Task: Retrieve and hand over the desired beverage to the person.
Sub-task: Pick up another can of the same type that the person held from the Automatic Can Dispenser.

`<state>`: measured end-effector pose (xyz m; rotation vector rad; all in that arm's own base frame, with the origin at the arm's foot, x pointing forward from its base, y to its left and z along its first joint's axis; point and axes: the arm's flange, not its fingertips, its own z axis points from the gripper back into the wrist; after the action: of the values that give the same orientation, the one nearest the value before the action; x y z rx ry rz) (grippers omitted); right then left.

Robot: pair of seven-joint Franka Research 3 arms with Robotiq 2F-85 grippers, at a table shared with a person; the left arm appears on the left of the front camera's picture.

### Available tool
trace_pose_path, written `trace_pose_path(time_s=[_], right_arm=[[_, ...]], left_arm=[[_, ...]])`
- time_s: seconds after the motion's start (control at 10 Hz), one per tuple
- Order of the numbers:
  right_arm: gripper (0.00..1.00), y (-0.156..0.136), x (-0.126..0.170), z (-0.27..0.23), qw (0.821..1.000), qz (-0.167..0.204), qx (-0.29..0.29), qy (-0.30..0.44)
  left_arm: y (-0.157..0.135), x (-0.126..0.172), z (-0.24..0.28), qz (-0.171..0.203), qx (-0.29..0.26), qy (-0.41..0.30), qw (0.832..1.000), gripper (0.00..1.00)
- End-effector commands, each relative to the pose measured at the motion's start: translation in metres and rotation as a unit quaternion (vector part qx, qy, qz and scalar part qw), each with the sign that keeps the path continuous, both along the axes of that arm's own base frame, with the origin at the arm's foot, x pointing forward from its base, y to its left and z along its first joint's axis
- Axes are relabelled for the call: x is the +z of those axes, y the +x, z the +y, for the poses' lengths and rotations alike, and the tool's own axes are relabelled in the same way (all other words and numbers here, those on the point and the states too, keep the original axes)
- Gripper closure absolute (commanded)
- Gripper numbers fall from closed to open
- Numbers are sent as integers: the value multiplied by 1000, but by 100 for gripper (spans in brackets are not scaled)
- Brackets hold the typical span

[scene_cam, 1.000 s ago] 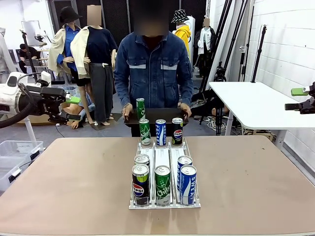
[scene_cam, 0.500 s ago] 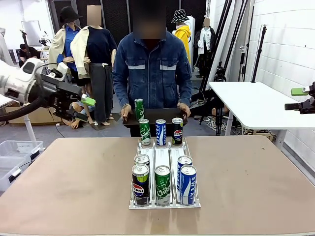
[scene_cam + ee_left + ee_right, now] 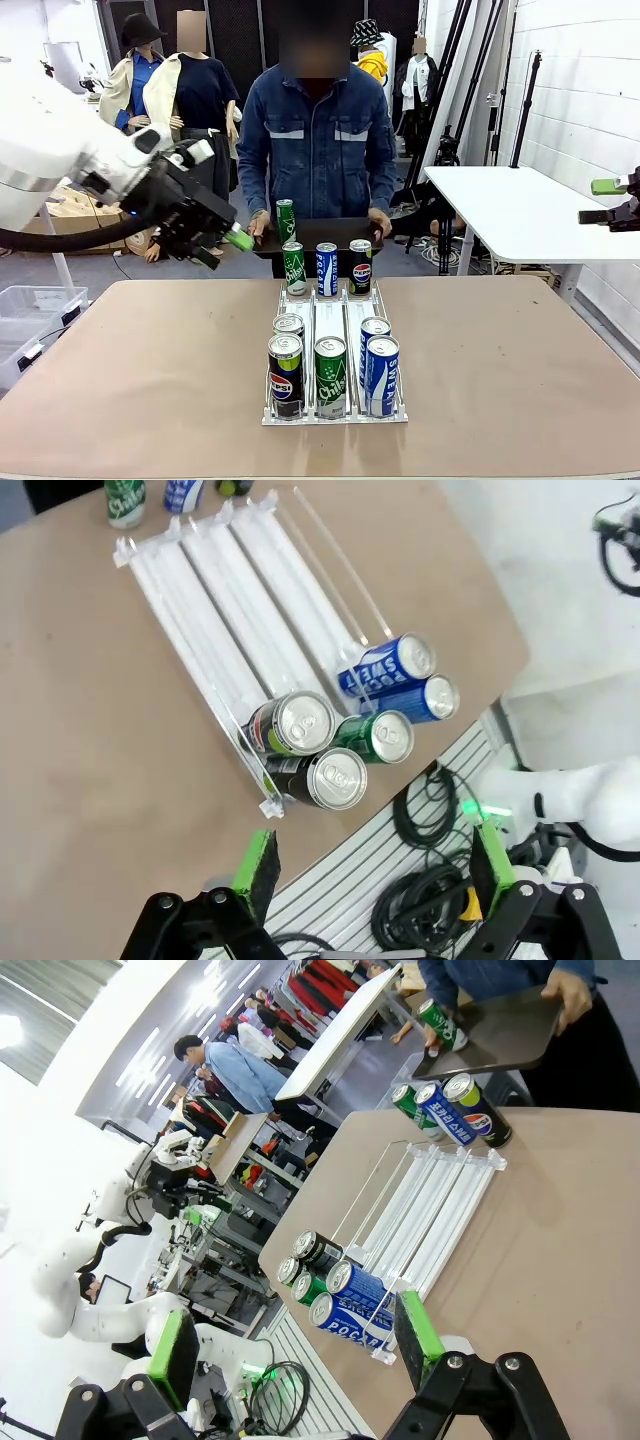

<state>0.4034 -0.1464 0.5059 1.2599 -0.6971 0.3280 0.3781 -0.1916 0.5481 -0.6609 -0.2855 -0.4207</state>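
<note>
The left tool (image 3: 222, 250) hangs over the far left part of the desk (image 3: 140, 370), fingers spread wide with nothing between them, tilted down toward the drinks. Nothing in the scene says which drink is wanted, so any can in the clear rack (image 3: 330, 312) at mid-desk could be the one.

At the rack's near end stand two dark Pepsi cans (image 3: 285, 365) in the left lane, a green can (image 3: 330, 372) in the middle lane and two blue Pocari cans (image 3: 382, 372) in the right lane, all upright and packed close. A far row of three cans (image 3: 327, 268), green, blue and dark, stands at the other end, one per lane.

Behind that row the person (image 3: 315, 150) holds a dark tray (image 3: 335, 232) in both hands at the desk's far edge, with a further green can on the tray (image 3: 286, 220). The right tool (image 3: 605, 200) waits well off to the right, also spread and empty.

The step in hand looks like the approach to a can. Since neighbours crowd each can sideways, the left tool would do best to come down from above with one finger in front and one behind, along the lane. It should close on the upper body only and lift straight up past the lane walls before moving toward the tray.
</note>
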Motion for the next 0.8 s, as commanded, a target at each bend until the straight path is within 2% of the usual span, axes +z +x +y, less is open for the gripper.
trace_pose_path(time_s=[0.0, 0.3, 0.7], right_arm=[[0, 0, 1, 0, 1000, -3, 2, 6], [0, 0, 1, 0, 1000, -3, 2, 6], [0, 0, 1, 0, 1000, -3, 2, 6]], left_arm=[[13, 12, -32, 16, -4, 67, 998, 0], [17, 14, -82, 21, -14, 142, 989, 0], [14, -3, -128, 29, -1, 229, 973, 0]])
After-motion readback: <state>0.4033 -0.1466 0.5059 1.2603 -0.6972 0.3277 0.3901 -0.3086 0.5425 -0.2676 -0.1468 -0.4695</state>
